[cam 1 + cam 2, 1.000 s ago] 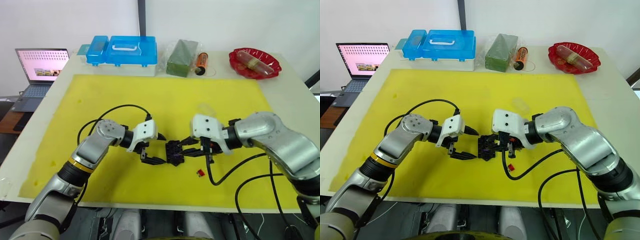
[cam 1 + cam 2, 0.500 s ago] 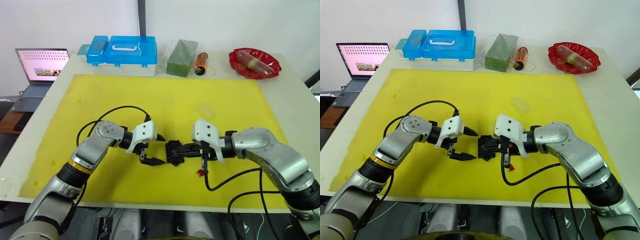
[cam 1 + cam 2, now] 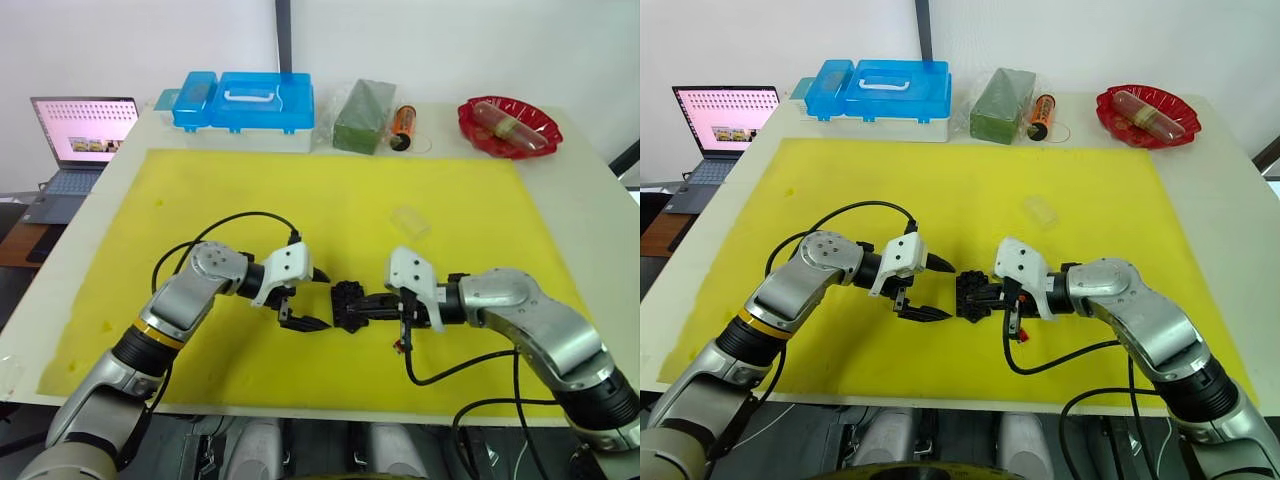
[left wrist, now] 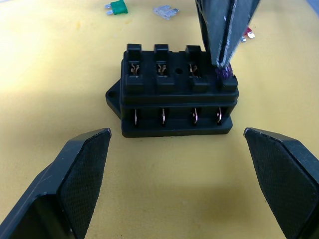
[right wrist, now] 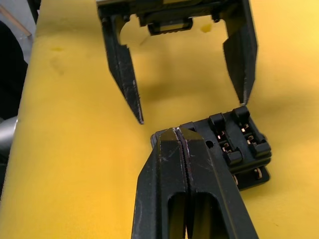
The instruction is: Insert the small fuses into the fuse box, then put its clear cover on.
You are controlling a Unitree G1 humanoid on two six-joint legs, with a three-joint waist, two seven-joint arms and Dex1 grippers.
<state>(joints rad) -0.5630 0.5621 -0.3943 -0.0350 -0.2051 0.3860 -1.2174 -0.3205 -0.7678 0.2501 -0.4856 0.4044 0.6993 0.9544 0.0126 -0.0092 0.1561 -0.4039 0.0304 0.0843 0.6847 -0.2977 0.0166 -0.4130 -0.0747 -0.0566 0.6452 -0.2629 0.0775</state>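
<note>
One purple fuse (image 4: 225,72) sits under the tip of the closed right gripper (image 4: 224,62), pressed into the end slot of the black fuse box (image 4: 175,94), which rests on the yellow mat (image 3: 330,200) between the two arms. Just beside the box, the left gripper (image 5: 187,87) is spread wide and holds nothing. Green (image 4: 117,7), clear (image 4: 165,10) and red (image 3: 399,346) fuses lie loose nearby; a clear cover (image 3: 410,221) sits farther back on the mat.

Bright even light – soft shadows.
</note>
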